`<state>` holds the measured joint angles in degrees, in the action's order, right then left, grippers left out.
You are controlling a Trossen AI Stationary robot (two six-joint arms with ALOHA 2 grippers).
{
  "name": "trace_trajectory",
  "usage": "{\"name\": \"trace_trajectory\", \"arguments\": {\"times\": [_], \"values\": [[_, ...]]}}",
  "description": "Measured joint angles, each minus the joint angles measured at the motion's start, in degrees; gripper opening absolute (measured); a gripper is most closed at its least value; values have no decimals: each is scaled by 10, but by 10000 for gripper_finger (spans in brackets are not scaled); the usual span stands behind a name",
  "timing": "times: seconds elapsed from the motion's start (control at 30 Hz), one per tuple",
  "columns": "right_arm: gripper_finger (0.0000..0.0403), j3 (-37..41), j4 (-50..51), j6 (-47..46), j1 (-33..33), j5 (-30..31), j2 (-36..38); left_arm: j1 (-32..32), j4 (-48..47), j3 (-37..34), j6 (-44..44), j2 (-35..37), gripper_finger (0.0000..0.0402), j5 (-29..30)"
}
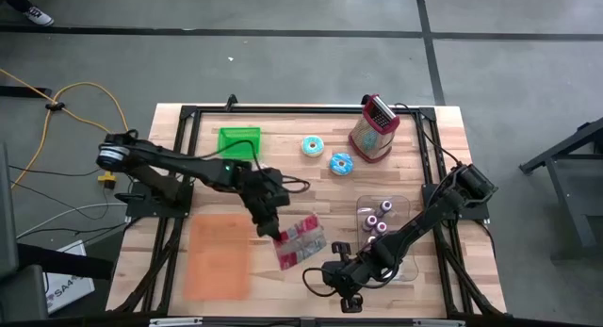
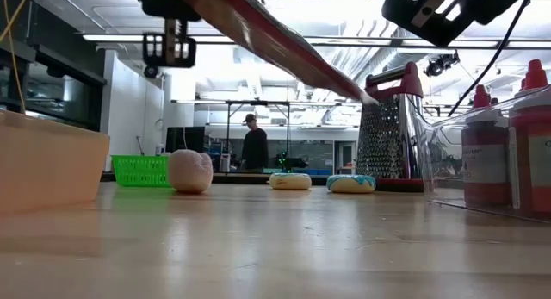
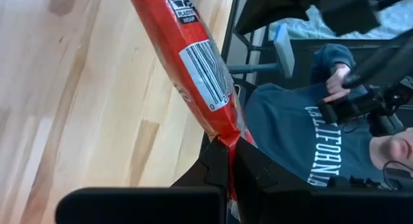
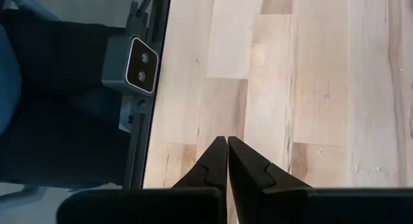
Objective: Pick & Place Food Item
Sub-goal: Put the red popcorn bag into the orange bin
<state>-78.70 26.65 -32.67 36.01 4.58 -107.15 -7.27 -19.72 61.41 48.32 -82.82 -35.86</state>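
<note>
Your surface [image 1: 311, 200] carries the orange cutting board [image 1: 219, 258]; just beside that board, your left end effector [image 1: 274, 231] is clamped on the red snack packet [image 1: 300, 242], lifted off the wood. Beyond the packet from the board, your right end effector [image 1: 350, 302] hovers pressed together, empty.

Grey concrete floor [image 1: 283, 63] surrounds the wooden table [image 1: 429, 167] — a yellow cable [image 1: 80, 87] trails across it. Beyond, a bright hall: ceiling light strips [image 2: 258, 40], a person [image 2: 254, 144] standing far off.
</note>
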Motion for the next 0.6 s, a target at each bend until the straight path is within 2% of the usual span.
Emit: {"name": "trace_trajectory", "arguments": {"times": [0.13,0.33,0.6], "values": [[2,0,0,0,0,0,0,8,-56,0,-5,40,1,2],[2,0,0,0,0,0,0,8,-138,0,-11,96,1,53],[2,0,0,0,0,0,0,-24,-175,0,15,158,1,120]]}}
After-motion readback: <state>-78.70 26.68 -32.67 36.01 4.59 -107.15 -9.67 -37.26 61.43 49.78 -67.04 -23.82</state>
